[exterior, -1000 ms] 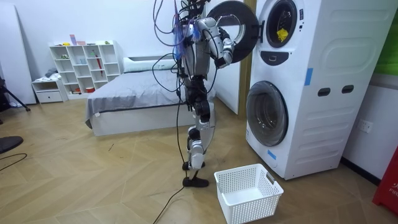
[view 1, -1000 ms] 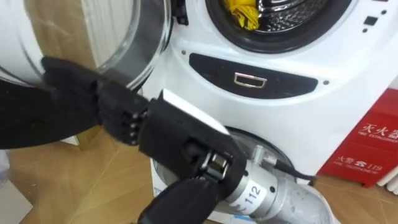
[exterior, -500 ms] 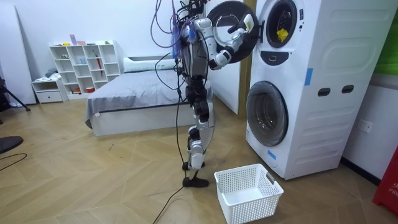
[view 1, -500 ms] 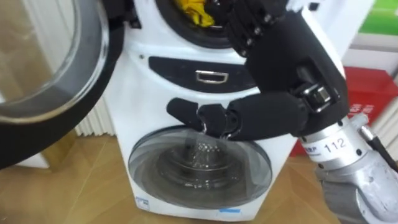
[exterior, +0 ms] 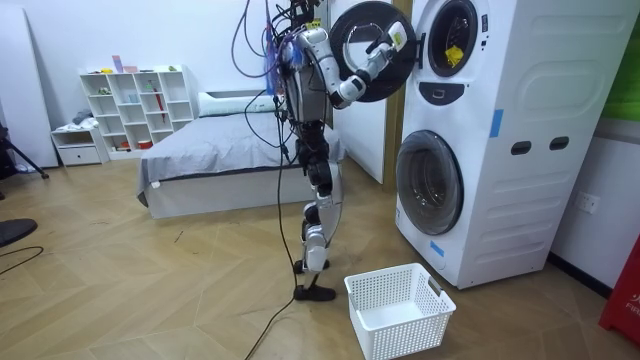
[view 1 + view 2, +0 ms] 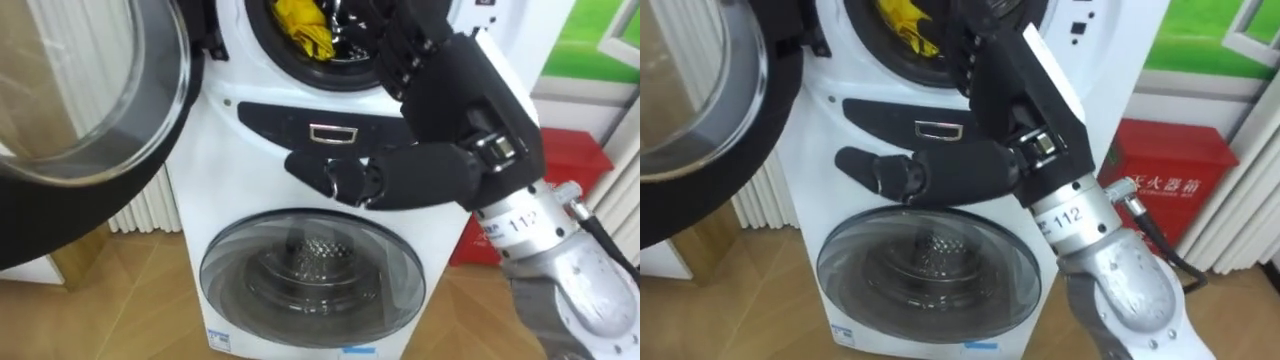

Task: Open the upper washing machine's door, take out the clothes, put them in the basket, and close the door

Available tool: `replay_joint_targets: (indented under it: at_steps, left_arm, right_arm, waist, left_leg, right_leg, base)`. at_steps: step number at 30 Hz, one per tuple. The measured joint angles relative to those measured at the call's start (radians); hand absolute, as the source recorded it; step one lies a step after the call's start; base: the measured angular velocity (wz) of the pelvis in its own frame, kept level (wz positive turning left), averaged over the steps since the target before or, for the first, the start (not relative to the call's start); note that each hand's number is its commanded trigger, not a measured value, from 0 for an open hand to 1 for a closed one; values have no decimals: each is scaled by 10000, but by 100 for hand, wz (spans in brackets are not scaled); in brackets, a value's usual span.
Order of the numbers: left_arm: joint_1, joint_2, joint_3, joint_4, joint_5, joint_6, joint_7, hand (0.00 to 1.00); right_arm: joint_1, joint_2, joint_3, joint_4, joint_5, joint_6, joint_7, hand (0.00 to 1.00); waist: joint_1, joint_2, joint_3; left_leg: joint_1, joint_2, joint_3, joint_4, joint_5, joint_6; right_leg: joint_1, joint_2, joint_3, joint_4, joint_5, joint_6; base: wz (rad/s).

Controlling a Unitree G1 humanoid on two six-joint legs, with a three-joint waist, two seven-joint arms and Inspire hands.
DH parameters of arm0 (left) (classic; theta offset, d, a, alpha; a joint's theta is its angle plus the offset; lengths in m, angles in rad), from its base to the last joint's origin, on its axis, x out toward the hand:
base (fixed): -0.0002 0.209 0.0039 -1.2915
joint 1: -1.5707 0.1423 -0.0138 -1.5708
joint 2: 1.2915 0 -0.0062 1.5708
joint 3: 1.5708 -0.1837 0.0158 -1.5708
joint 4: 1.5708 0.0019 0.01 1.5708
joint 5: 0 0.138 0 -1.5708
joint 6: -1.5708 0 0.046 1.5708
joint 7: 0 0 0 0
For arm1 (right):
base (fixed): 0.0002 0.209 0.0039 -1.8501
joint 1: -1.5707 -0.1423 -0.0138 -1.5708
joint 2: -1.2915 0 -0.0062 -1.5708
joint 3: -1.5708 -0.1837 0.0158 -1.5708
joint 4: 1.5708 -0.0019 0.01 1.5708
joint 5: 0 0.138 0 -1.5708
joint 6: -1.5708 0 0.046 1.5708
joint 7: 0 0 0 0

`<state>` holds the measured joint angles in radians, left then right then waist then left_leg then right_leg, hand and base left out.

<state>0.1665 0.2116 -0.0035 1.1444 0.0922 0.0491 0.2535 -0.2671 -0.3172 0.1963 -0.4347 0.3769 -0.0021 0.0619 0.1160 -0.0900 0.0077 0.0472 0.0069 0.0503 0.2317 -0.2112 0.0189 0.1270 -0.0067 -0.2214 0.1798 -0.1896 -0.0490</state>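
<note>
room view has the robot standing before the stacked washing machines [image 5: 500,150], the upper door [image 5: 350,30] swung open and a white basket [image 5: 405,338] on the floor near its feet. its right hand [image 6: 455,100] is raised at the upper drum [image 6: 350,40], thumb spread wide, holding nothing. yellow clothes [image 6: 305,25] lie inside the drum, just left of the fingers [image 6: 405,55].

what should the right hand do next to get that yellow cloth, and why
Probably ease the right hand left into the upper drum toward the yellow cloth: the door stands open, and the open hand hangs at the drum's mouth, empty.
</note>
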Motion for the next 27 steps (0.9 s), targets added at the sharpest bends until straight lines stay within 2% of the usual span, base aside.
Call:
replay_joint_targets:
  at_steps: [2,4,6,8,10,11,12,13,14,15,16,17,18,19,20,22,23,24,25,26,27]
  left_arm:
    - [-21,-7,10,14,26,73,0,0]
    - [-89,9,22,22,8,79,9,0]
    - [-61,18,21,121,-50,155,9,0]
    - [-37,23,10,109,0,271,-14,0]
    - [-12,19,14,65,74,372,-46,0]
    - [1,21,20,62,82,375,-48,0]
    - [22,57,-10,87,100,383,-55,0]
    - [99,70,-13,110,71,395,-56,0]
    - [129,60,-14,84,71,398,-61,0]
    - [298,71,30,-26,57,379,-73,0]
    - [566,140,172,-56,49,371,-81,0]
    - [666,170,250,-57,49,371,-90,0]
    - [686,249,271,-52,44,367,-162,0]
    - [656,263,324,-48,60,347,-284,0]
    - [627,246,325,-49,65,332,-319,0]
    - [484,236,305,-48,36,277,-396,0]
    - [334,239,305,-54,12,260,-407,0]
    - [201,244,306,-49,-10,215,-408,0]
    - [70,269,301,-50,-46,141,-405,0]
    - [25,288,272,-51,-78,118,-402,0]
    - [-121,332,172,-62,-117,109,-398,0]
  right_arm:
    - [-178,-2,19,481,-219,-12,7,0]
    - [-266,1,10,982,-417,-8,-42,0]
    - [-268,8,36,1378,-678,-6,-93,0]
    - [-276,-1,33,1753,-889,1,-248,0]
    - [-275,6,33,1859,-1127,60,-476,0]
    - [-277,7,33,1865,-1133,61,-533,0]
    - [-287,31,35,1977,-1068,53,-649,0]
    - [-322,5,56,2215,-1031,54,-759,0]
    - [-327,-72,44,2291,-1027,73,-836,0]
    - [-320,-132,-19,2314,-1019,247,-896,0]
    - [-294,-36,-17,2278,-1084,371,-910,0]
    - [-290,-29,-20,2236,-1091,377,-928,0]
    - [-313,-63,-104,2128,-1069,370,-983,0]
    - [-322,-70,-137,2173,-1018,372,-1072,0]
    - [-321,-78,-143,2223,-967,373,-1128,0]
    - [-293,-92,-142,2265,-958,381,-1407,0]
    - [-295,-114,-142,2229,-1019,373,-1477,0]
    - [-282,-116,-142,2213,-1086,358,-1542,0]
    - [-258,-107,-120,2225,-1072,359,-1586,0]
    - [-249,-108,-120,2225,-1076,359,-1611,0]
    - [-251,-116,-129,2224,-1072,350,-1732,0]
  waist:
    - [147,41,28]
    - [265,142,98]
    - [427,171,113]
    - [410,128,85]
    - [424,101,60]
    - [407,78,46]
    - [378,-45,78]
    - [512,-130,44]
    - [539,-124,42]
    - [725,-54,-1]
    - [780,-103,-74]
    - [757,-139,-111]
    - [607,-238,-114]
    - [538,-321,-137]
    - [534,-320,-137]
    - [355,-238,-83]
    - [269,-200,-56]
    - [263,-83,19]
    - [236,-35,56]
    - [196,-23,62]
    - [121,-4,63]
  left_leg:
    - [-206,137,-36,575,-270,-30]
    - [-681,400,-101,1751,-856,-78]
    - [-845,506,-111,2294,-1159,-126]
    - [-995,534,-135,2618,-1297,-140]
    - [-1329,516,91,3181,-1248,-210]
    - [-1531,533,181,3520,-1142,-338]
    - [-2262,507,145,4639,-874,-524]
    - [-2701,368,163,4141,-856,-559]
    - [-2908,328,120,3601,-775,-604]
    - [-3231,354,17,2520,-137,-609]
    - [-3350,340,-46,1972,634,-531]
    - [-3297,285,-30,1808,977,-426]
    - [-3217,113,-11,1693,1330,-113]
    - [-3162,-53,111,1761,1255,50]
    - [-3130,-95,219,1840,1181,157]
    - [-2976,-328,357,2087,822,363]
    - [-2960,-371,381,2148,720,400]
    - [-2900,-407,521,2176,521,481]
    - [-2738,-528,613,2101,395,547]
    - [-2650,-591,643,2047,345,598]
    - [-2480,-752,766,1966,238,714]
  right_leg:
    - [6,147,-14,131,-11,-10]
    - [-62,309,-24,465,-207,-116]
    - [-121,361,-20,817,-488,-171]
    - [-237,351,-28,1123,-764,-185]
    - [-317,313,-88,1179,-1000,-214]
    - [-311,270,-107,1177,-1043,-268]
    - [-238,119,-60,1158,-1100,-256]
    - [-122,-23,34,1127,-1142,-200]
    - [-80,-64,53,1130,-1187,-158]
    - [-54,-82,164,1151,-1344,-1]
    - [64,-213,254,1159,-1507,168]
    - [94,-278,255,1155,-1569,227]
    - [114,-373,302,1140,-1624,356]
    - [192,-546,325,1072,-1598,473]
    - [258,-615,303,1023,-1583,526]
    - [539,-916,319,1020,-1495,719]
    - [527,-989,330,1145,-1513,760]
    - [425,-1105,439,1625,-1560,844]
    - [217,-1314,536,2291,-1607,929]
    - [75,-1413,564,2703,-1626,963]
    - [-268,-1709,573,3662,-1593,1030]
  base:
    - [6]
    - [3]
    - [0]
    - [10]
    - [26]
    - [32]
    - [19]
    - [11]
    - [-14]
    - [-37]
    - [-41]
    - [-22]
    - [0]
    - [0]
    - [-11]
    - [-2]
    - [0]
    - [-14]
    - [-16]
    - [-11]
    - [0]
